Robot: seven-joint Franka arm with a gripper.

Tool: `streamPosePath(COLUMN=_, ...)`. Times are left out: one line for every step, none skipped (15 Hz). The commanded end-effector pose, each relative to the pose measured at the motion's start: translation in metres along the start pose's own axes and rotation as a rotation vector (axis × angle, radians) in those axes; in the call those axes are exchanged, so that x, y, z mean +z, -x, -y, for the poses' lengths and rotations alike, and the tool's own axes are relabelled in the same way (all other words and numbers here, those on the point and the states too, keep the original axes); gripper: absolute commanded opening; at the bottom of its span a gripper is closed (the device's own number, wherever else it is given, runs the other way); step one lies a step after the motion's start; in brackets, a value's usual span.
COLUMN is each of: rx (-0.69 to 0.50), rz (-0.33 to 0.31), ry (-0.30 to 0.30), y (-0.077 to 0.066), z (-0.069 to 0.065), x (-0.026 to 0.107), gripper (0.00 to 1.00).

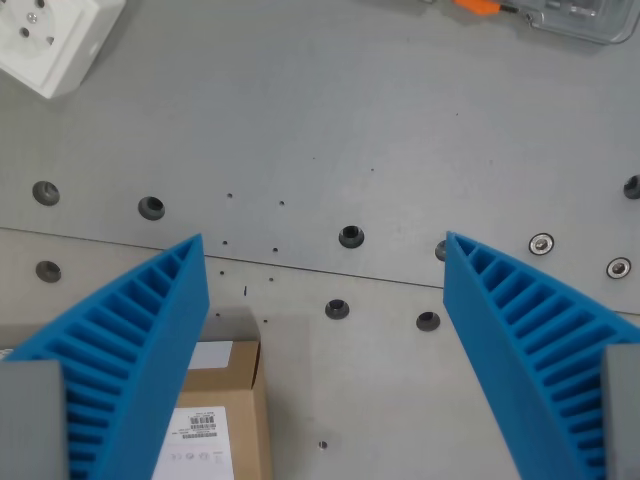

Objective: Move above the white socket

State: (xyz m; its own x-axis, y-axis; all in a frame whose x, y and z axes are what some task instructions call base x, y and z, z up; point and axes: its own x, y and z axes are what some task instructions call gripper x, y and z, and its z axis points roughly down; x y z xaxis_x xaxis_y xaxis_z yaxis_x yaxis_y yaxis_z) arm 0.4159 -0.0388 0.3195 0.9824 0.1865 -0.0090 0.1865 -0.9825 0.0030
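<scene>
Two blue ribbed fingers (150, 340) of the end effector (325, 250) stand spread wide apart with nothing between them, over the grey metal surface (380, 120) dotted with bolt holes. The white socket (55, 38) lies at the top-left corner of the wrist view, cut off by the frame edge, well apart from the end effector. A brown cardboard box (230, 410) with a printed label sits at the bottom edge, beside the left finger.

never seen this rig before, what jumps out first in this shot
Two ribbed blue fingers fill the bottom corners, spread wide with bare grey table between them. A white socket sits far off in the top left corner, and a cardboard box with a label peeks out beside the left finger.
</scene>
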Motion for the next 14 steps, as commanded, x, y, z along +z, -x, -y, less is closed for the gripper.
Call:
streamPosePath(rx=-0.001, rz=-0.005, ry=0.001, y=0.0002, z=0.0000, x=-0.0023, gripper=1.00)
streamPosePath(rx=-0.002, rz=-0.005, ry=0.001, y=0.0001, z=0.0000, x=-0.0022, gripper=1.00)
streamPosePath(rx=-0.004, rz=-0.006, ry=0.001, y=0.0001, z=0.0001, x=-0.0022, gripper=1.00)
streamPosePath(rx=-0.007, rz=-0.005, ry=0.001, y=0.0001, z=0.0002, x=-0.0021, gripper=1.00)
streamPosePath(rx=-0.013, rz=-0.006, ry=0.001, y=0.0000, z=0.0004, x=-0.0019, gripper=1.00)
streamPosePath(rx=-0.021, rz=-0.006, ry=0.002, y=-0.0002, z=0.0008, x=-0.0015, gripper=1.00)
streamPosePath(rx=-0.030, rz=-0.007, ry=0.002, y=-0.0004, z=0.0012, x=-0.0011, gripper=1.00)
streamPosePath(rx=-0.041, rz=-0.009, ry=0.002, y=-0.0006, z=0.0019, x=-0.0004, gripper=1.00)
streamPosePath(rx=-0.054, rz=-0.010, ry=0.002, y=-0.0010, z=0.0027, x=0.0004, gripper=1.00)
streamPosePath(rx=-0.070, rz=-0.012, ry=0.002, y=-0.0014, z=0.0036, x=0.0014, gripper=1.00)
streamPosePath(rx=-0.086, rz=-0.015, ry=0.003, y=-0.0018, z=0.0048, x=0.0027, gripper=1.00)
streamPosePath(rx=-0.101, rz=-0.018, ry=0.003, y=-0.0024, z=0.0063, x=0.0042, gripper=1.00)
streamPosePath(rx=-0.114, rz=-0.023, ry=0.003, y=-0.0029, z=0.0075, x=0.0057, gripper=1.00)
streamPosePath(rx=-0.133, rz=-0.027, ry=0.002, y=-0.0035, z=0.0090, x=0.0073, gripper=1.00)
